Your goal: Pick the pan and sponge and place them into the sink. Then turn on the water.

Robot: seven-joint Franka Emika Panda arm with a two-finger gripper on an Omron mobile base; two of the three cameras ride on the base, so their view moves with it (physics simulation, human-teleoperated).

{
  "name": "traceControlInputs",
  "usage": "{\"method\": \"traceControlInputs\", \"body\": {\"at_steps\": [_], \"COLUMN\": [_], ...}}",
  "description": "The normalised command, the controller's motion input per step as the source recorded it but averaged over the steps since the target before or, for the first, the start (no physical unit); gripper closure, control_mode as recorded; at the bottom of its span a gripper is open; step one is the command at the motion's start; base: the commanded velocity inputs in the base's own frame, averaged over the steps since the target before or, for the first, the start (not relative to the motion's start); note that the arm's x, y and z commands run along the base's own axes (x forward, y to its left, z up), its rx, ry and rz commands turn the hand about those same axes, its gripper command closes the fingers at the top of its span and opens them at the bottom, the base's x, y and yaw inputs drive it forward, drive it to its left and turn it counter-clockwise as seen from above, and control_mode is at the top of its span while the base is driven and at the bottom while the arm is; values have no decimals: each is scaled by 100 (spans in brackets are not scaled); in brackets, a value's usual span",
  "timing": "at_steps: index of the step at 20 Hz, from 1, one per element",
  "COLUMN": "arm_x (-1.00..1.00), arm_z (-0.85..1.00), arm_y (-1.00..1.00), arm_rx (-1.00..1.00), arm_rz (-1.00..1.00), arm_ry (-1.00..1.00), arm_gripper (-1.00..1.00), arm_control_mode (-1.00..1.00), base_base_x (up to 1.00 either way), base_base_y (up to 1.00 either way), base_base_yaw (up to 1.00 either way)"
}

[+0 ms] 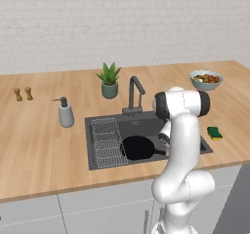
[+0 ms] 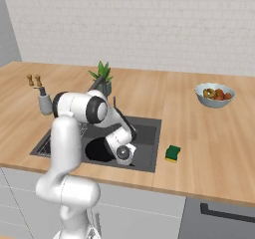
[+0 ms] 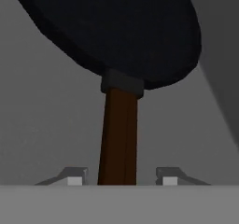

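Observation:
The black pan (image 1: 137, 147) lies on the floor of the dark grey sink (image 1: 151, 126), right of the wire rack (image 1: 108, 141). Its brown handle (image 3: 119, 134) runs straight between the fingertips of my gripper (image 3: 121, 176). The gripper is open, with a gap on each side of the handle. From the right base view, my hand reaches down into the sink (image 2: 147, 133) at the front right of the pan (image 2: 97, 151). The green and yellow sponge (image 1: 214, 133) rests on the counter right of the sink, apart from the arm. No water is in view at the faucet (image 1: 134, 94).
A grey soap dispenser (image 1: 65, 113) stands left of the sink and a potted plant (image 1: 109, 82) behind it. A fruit bowl (image 1: 206, 79) sits at the back right. Two small shakers (image 1: 23, 93) stand at the far left.

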Motion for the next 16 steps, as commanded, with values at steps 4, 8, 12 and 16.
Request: {"method": "traceControlInputs", "body": {"at_steps": [4, 8, 12, 16], "arm_x": [1, 14, 11, 3], "arm_z": [65, 83, 86, 89], "arm_y": [0, 0, -12, -23], "arm_rx": [0, 0, 6, 8], "arm_rz": [15, 19, 16, 13], "arm_ry": [-2, 6, 6, 7], "arm_gripper": [-100, -100, -100, -100], "arm_control_mode": [-100, -100, -100, -100], "base_base_x": [0, 0, 0, 0], "base_base_y": [0, 0, 0, 0], "base_base_yaw": [0, 0, 0, 0]}}
